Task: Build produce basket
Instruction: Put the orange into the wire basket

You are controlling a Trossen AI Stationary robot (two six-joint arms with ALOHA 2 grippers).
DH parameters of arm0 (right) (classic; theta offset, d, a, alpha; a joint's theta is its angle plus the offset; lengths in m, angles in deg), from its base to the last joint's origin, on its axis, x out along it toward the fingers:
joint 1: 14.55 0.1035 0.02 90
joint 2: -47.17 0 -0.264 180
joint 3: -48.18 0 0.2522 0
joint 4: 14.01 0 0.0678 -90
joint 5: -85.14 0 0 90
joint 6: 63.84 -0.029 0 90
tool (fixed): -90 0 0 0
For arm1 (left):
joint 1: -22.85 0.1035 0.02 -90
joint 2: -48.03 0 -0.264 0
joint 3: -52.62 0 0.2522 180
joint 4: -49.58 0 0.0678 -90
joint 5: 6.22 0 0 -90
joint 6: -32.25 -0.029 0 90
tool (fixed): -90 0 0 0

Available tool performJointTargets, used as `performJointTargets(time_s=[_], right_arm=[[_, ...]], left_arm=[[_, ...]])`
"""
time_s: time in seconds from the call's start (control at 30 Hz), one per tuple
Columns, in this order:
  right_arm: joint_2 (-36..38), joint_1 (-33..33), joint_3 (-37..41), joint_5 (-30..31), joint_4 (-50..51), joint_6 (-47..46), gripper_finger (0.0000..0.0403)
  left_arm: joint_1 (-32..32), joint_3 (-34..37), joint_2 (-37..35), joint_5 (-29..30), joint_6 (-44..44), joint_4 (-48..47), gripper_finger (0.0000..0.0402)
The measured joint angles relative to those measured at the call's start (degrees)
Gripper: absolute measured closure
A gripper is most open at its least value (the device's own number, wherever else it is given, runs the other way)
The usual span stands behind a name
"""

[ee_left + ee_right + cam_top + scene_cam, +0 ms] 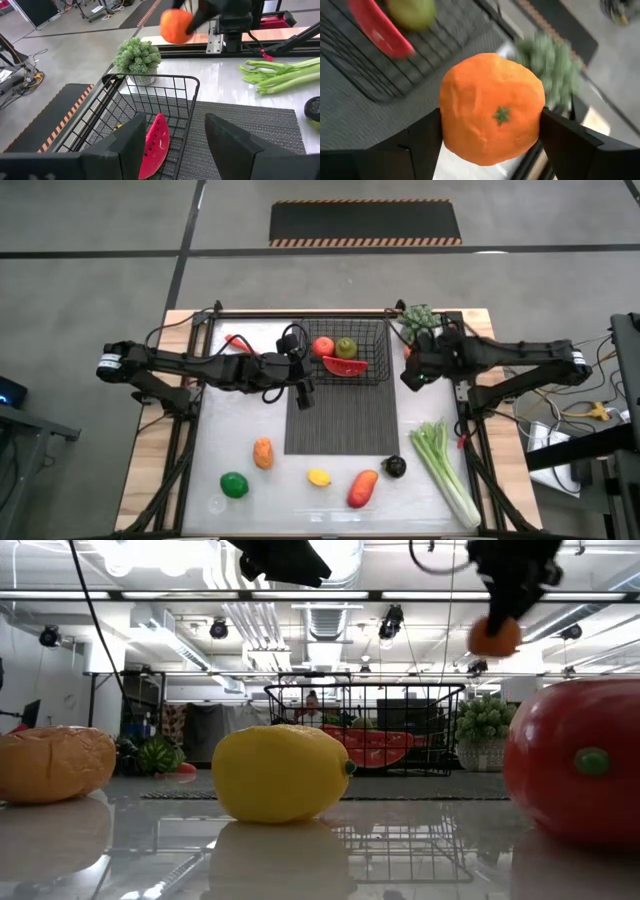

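Note:
The black wire basket (350,350) stands at the far end of the dark ribbed mat (342,420) and holds a tomato (323,346), a green apple (346,347) and a watermelon slice (345,365). My right gripper (411,372) hovers just right of the basket, shut on an orange (492,107), which also shows in the low view as the orange (494,637). My left gripper (303,392) is open above the mat at the basket's near-left corner, touching nothing. In the left wrist view the left gripper (175,145) looks at the basket rim (192,80) and the watermelon slice (155,145). My right gripper pinches the orange between its two fingers (422,142), one on each side of its round body (450,115). The orange is lifted clear of the table, high above it in the low view, with its green stem mark (501,115) facing the wrist camera.
Near the table's near edge lie a bread roll (262,452), a lime (234,484), a lemon (318,476), a mango (362,488), dark grapes (395,467) and celery (445,470). A red chili (237,340) lies left of the basket, and a green bushy plant (418,322) stands at its far right.

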Motion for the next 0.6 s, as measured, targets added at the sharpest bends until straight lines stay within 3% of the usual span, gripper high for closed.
performJointTargets(time_s=[0.17,0.47,0.6], right_arm=[[-1.45,-0.22,-6.81,-1.90,-6.64,13.35,0.0122],[-7.29,-1.34,-11.30,-22.03,-16.69,41.82,0.0122],[-10.31,-4.28,-11.24,-24.69,-18.90,45.99,0.0122]], left_arm=[[0.00,0.00,-0.02,0.00,0.00,0.00,0.0217],[-0.02,0.00,-0.04,0.01,0.13,0.00,0.0217],[-0.20,0.00,-0.07,0.00,0.28,0.00,0.0217]])
